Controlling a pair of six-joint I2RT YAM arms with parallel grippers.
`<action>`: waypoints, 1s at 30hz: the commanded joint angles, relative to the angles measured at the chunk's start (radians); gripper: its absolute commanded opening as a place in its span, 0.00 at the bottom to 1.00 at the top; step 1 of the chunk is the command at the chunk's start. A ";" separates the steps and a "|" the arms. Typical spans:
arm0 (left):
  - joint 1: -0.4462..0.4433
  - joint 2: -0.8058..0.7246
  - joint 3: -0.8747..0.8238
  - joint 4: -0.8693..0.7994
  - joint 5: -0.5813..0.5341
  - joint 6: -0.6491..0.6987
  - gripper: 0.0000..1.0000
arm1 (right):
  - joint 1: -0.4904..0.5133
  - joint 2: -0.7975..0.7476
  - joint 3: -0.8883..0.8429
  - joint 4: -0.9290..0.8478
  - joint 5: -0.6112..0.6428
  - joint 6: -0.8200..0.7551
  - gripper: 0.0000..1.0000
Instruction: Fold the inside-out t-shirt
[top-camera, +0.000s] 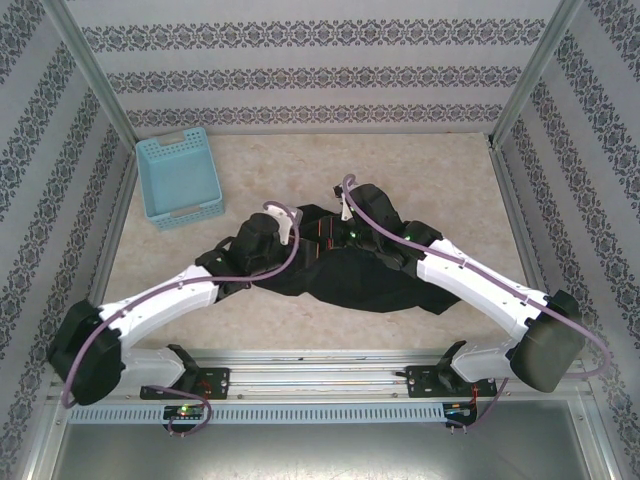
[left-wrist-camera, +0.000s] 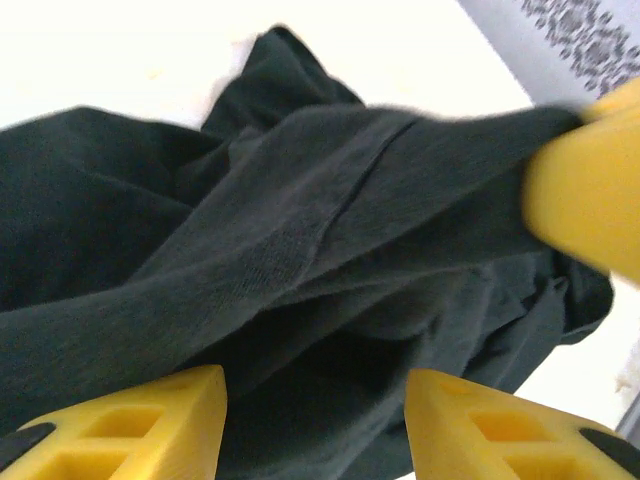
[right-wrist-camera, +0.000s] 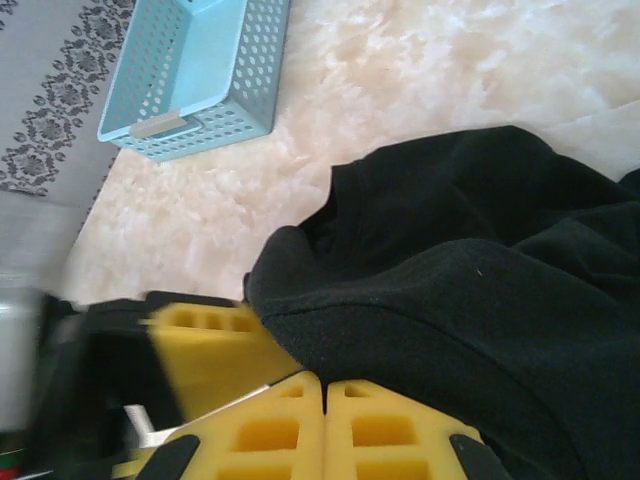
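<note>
Inside-out t-shirt (top-camera: 345, 270): black, crumpled in a heap at the centre of the table (top-camera: 440, 170), both arms reaching into its 12 o'clock edge.

Left gripper (left-wrist-camera: 315, 392): jaws apart. A thick fold of the shirt lies across the gap just beyond the fingertips; contact with the pads cannot be confirmed.

Right gripper (right-wrist-camera: 323, 400): jaws pressed together, pinching the shirt's edge at their tips. In the left wrist view the fabric runs taut to a yellow finger at 3 o'clock.

Light blue basket (top-camera: 180, 180): at 10 o'clock from the shirt, well apart from it.
</note>
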 joint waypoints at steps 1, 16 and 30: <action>-0.012 0.036 0.012 0.108 0.002 -0.018 0.48 | 0.017 -0.022 -0.009 0.057 -0.031 0.036 0.00; -0.012 0.021 -0.014 0.103 -0.030 -0.019 0.00 | -0.020 -0.008 -0.020 0.021 0.040 0.070 0.00; 0.007 -0.164 -0.201 0.249 0.128 -0.025 0.00 | -0.135 0.041 0.008 -0.062 0.062 0.005 0.31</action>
